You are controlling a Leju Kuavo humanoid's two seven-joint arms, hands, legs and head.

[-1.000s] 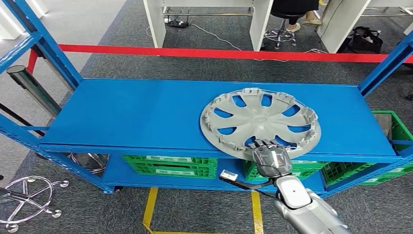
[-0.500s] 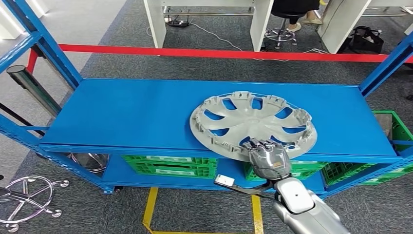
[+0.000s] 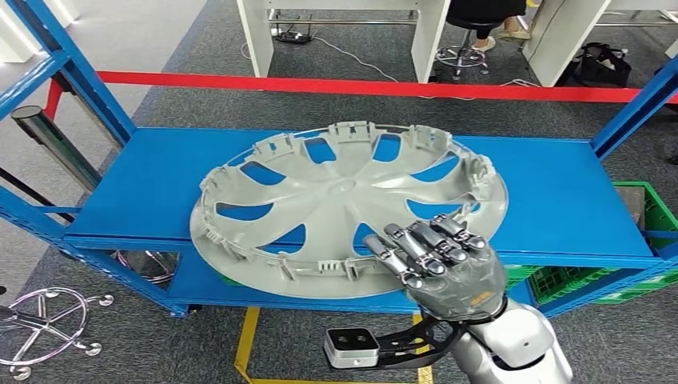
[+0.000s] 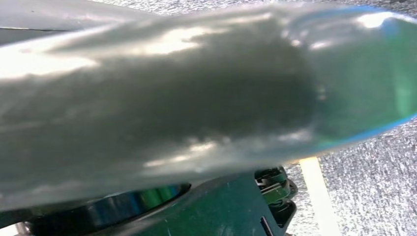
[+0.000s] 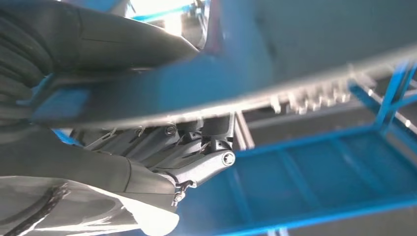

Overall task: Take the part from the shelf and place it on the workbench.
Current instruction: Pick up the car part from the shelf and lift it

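In the head view the right hand (image 3: 448,268) grips the near rim of the grey hubcap (image 3: 344,204) at about 5 o'clock on the disc, fingers (image 3: 424,244) laid over its ribbed inner face. The hubcap is held tilted above the blue shelf (image 3: 560,200), inner side up, its near edge overhanging the shelf's front lip. Green crates (image 3: 648,212) sit at 3 o'clock, a red barrier tape (image 3: 240,80) runs across at 12 o'clock, and a chair base (image 3: 44,320) lies at 8 o'clock. The left wrist view gives a blurred grey surface close to the lens; I cannot tell how the left hand is set. In the right wrist view the hand's dark fingers (image 5: 196,147) clamp the hubcap's rim (image 5: 295,93), blue shelf frame (image 5: 319,196) behind.
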